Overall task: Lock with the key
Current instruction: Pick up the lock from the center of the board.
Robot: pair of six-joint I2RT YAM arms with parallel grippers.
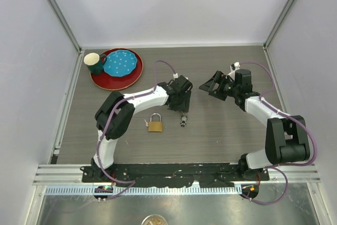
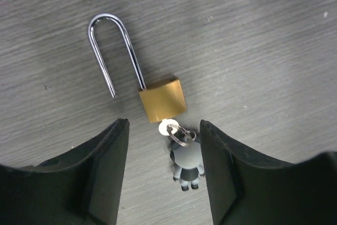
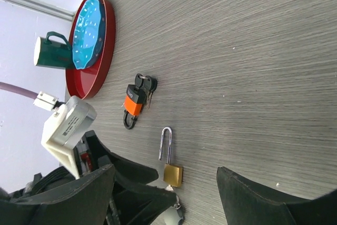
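A brass padlock (image 2: 163,106) lies on the table with its long steel shackle (image 2: 108,51) swung open. The key (image 2: 168,128) sits in its underside, and a ring on the key holds a small grey figure (image 2: 187,162). My left gripper (image 2: 163,126) hangs open just above, its fingers on either side of the key and the figure, touching neither. From the top view only the figure (image 1: 183,119) shows below the left gripper (image 1: 182,110). The right gripper (image 1: 210,85) is open, holds nothing and hovers to the right. In its view (image 3: 164,171) the padlock (image 3: 173,175) lies ahead.
A second brass padlock (image 1: 155,125) lies to the left of the figure. An orange padlock (image 3: 134,104) with black keys (image 3: 146,84) lies further back. A red tray (image 1: 100,80) with a blue plate (image 1: 121,62) and a green mug (image 1: 95,63) stands at the back left.
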